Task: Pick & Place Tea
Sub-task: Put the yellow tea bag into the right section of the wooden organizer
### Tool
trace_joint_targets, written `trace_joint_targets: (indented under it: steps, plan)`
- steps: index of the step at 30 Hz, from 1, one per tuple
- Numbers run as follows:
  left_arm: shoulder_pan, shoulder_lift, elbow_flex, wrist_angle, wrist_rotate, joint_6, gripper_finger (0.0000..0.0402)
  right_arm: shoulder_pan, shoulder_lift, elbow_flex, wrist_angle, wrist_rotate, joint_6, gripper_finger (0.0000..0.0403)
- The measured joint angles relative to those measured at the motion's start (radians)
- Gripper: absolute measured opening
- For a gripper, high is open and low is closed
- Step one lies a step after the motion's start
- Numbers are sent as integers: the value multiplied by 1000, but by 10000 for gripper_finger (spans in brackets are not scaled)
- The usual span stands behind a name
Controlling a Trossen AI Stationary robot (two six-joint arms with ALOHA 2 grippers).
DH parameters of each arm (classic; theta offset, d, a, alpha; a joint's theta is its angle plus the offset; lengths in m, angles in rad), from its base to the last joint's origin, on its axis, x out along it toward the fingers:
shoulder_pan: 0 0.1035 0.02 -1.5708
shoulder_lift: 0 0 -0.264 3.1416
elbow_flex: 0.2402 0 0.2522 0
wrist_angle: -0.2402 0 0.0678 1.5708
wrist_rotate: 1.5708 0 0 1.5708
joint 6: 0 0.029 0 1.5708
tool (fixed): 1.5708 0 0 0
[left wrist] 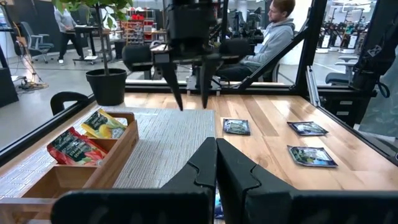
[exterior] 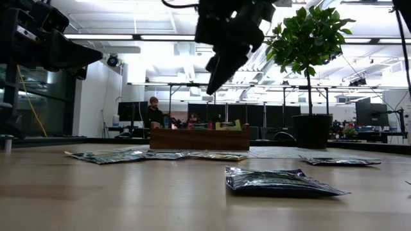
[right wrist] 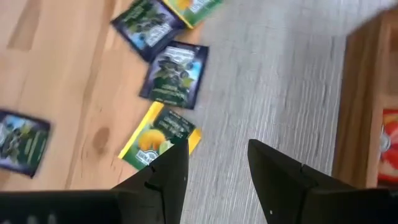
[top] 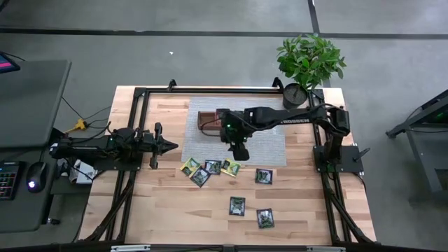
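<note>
Two packets [left wrist: 87, 138] already placed in tray [left wrist: 115, 158]; seven left on table [top: 168, 217]. Right gripper [right wrist: 214, 165] parted, empty, above grey mat's front edge.

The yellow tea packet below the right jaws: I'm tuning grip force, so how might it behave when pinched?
The yellow tea packet looks thin and flat, so probably light and floppy. Lying flush on the table, it may slide before the open right gripper catches an edge.
</note>
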Motion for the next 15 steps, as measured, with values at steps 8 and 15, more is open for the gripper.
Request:
trace_joint_targets:
  steps: [8,15]
  plan:
    - [0,0,0,0,0,0,0,16,171,268,-205,-30,-163,164]
    - [0,0,0,0,0,0,0,57,310,388,-274,-59,-207,178]
